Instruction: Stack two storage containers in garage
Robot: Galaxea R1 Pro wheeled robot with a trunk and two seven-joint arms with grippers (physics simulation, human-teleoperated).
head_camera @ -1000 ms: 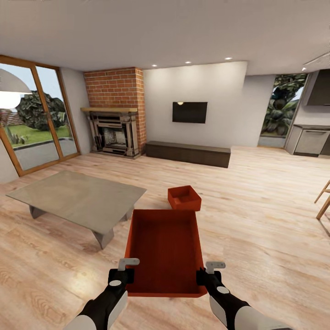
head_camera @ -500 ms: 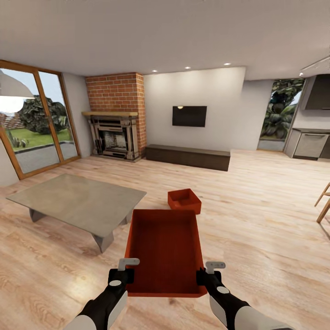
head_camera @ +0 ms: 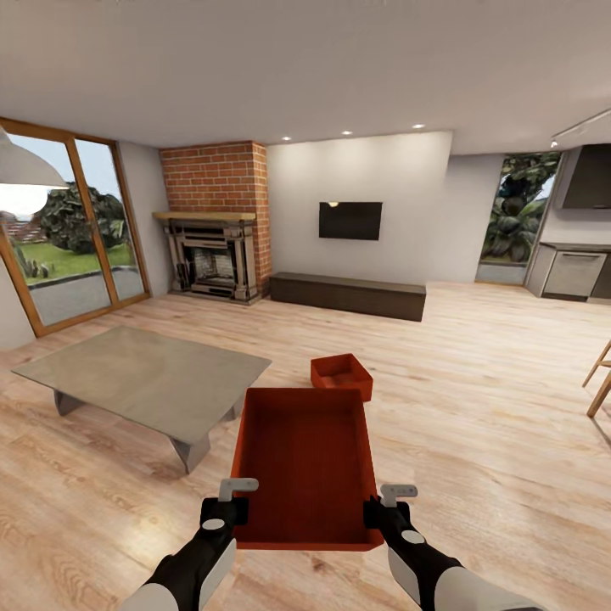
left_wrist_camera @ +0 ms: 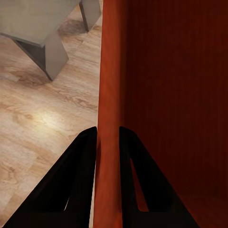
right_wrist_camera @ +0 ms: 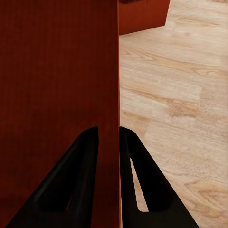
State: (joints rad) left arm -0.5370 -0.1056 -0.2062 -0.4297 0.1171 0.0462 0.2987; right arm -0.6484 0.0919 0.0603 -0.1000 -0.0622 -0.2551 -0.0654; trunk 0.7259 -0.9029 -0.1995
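I hold one red-orange storage container [head_camera: 305, 462] level in front of me above the wood floor of the living room. My left gripper [head_camera: 236, 509] is shut on its left wall [left_wrist_camera: 108, 118], one finger on each side. Over on the other side, my right gripper [head_camera: 373, 513] is shut on the right wall [right_wrist_camera: 118, 95] the same way. The second storage container [head_camera: 342, 375] sits on the plank floor just beyond the held one; its corner [right_wrist_camera: 142, 14] appears in the right wrist view. The garage is out of view.
A low grey table [head_camera: 144, 373] stands at the left, its leg [left_wrist_camera: 50, 54] close to the held box. Ahead are a brick fireplace [head_camera: 216, 221], a wall TV [head_camera: 350, 220] and a dark low bench [head_camera: 348, 293]. A wooden chair leg [head_camera: 601, 378] shows at the right edge.
The whole view has drifted: the far wall, fireplace and floor container sit lower at about the same size, so the camera has tilted slightly up. The held container and both grippers keep their place in the picture.
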